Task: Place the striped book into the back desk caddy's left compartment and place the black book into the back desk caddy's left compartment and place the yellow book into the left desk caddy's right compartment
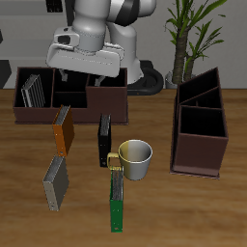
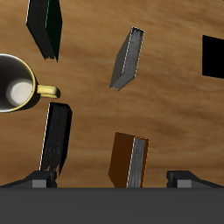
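Two desk caddies were noted: the back caddy (image 1: 72, 95), a book already in one end compartment, and the right caddy (image 1: 200, 125). The gripper (image 1: 85, 66) was held wide open, empty, above the back caddy. The black book (image 1: 104, 140) lay beside the mug (image 1: 136, 159).
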